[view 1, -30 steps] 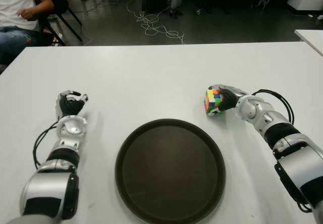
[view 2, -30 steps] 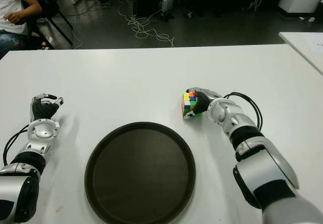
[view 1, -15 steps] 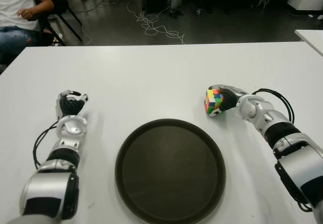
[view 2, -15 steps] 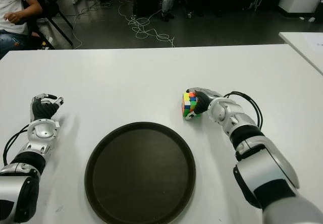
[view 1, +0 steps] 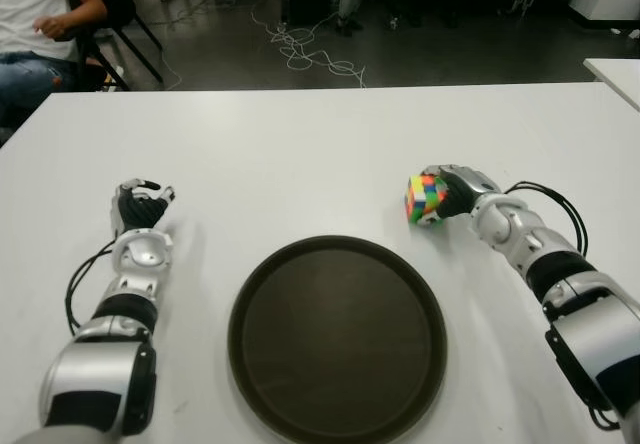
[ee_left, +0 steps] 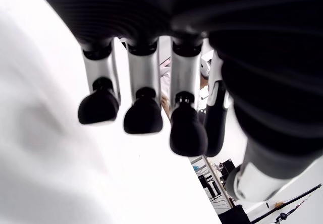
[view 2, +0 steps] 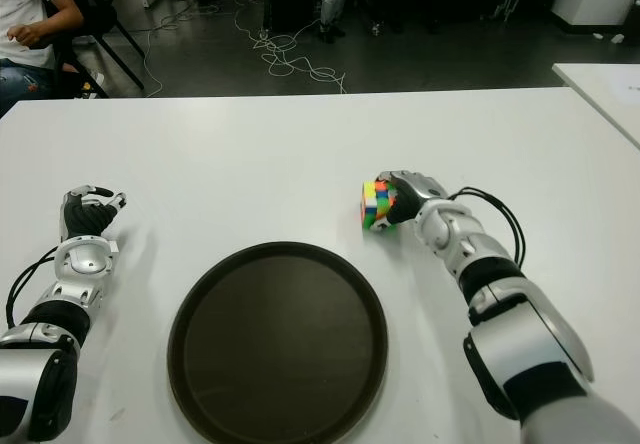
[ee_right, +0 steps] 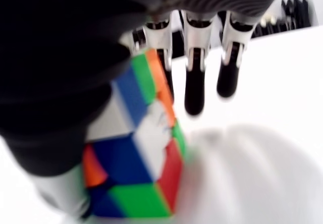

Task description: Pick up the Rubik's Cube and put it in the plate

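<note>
The multicoloured Rubik's Cube (view 1: 425, 198) is at the right of the white table (view 1: 300, 154), just beyond the right rim of the dark round plate (view 1: 337, 339). My right hand (view 1: 451, 190) is closed around it from the right side. In the right wrist view the cube (ee_right: 136, 158) sits tilted against the palm, with the long fingers (ee_right: 194, 82) reaching past it. The cube looks tipped, and whether it touches the table I cannot tell. My left hand (view 1: 140, 204) shows at the left of the plate, holding nothing, fingers (ee_left: 144, 115) relaxed.
A seated person (view 1: 40, 14) is beyond the table's far left corner. Cables (view 1: 310, 49) lie on the floor behind the table. Another white table's corner (view 1: 615, 69) shows at the far right.
My right hand has turned and shifted slightly, and the cube has tipped and risen a little with it. The left hand has not moved.
</note>
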`<control>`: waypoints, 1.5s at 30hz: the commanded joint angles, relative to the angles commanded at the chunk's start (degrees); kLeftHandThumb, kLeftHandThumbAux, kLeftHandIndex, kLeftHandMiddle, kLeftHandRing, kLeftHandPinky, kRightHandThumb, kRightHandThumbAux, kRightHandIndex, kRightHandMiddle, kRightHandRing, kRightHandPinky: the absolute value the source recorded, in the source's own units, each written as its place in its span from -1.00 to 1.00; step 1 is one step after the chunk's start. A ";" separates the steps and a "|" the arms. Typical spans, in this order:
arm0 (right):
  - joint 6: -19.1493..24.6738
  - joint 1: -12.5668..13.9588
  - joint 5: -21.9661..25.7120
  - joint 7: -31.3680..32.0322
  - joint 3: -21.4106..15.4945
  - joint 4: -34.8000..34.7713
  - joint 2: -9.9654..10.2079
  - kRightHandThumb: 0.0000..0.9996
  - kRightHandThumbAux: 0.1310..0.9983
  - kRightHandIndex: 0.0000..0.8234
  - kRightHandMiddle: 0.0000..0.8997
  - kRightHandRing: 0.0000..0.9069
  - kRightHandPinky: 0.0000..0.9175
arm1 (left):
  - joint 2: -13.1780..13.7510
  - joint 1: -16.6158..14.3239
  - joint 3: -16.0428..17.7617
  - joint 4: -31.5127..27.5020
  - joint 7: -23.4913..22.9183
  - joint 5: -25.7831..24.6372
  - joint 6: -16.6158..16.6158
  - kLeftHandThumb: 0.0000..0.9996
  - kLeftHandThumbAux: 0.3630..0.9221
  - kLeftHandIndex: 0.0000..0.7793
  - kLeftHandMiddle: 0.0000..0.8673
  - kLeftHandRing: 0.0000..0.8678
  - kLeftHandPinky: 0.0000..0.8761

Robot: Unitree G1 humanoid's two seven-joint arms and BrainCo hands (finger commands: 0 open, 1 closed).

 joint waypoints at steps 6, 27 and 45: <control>-0.20 0.65 4.50 -2.27 -4.58 -0.13 1.37 -0.16 0.47 0.60 0.76 0.74 0.69 | 0.07 -0.06 -0.11 -0.08 -0.29 0.06 0.49 0.42 0.21 0.13 0.86 0.87 0.84; -1.66 1.39 10.06 -0.91 -9.95 -0.45 2.76 0.06 0.46 0.70 0.84 0.82 0.77 | -0.02 0.26 0.06 -0.26 -0.53 -0.18 -0.94 0.42 0.21 0.13 0.87 0.88 0.85; -2.57 1.82 10.67 -1.03 -11.27 -0.70 3.16 0.01 0.48 0.68 0.83 0.80 0.75 | -0.02 -0.07 0.14 0.01 -0.02 -0.13 0.14 0.42 0.21 0.14 0.87 0.87 0.82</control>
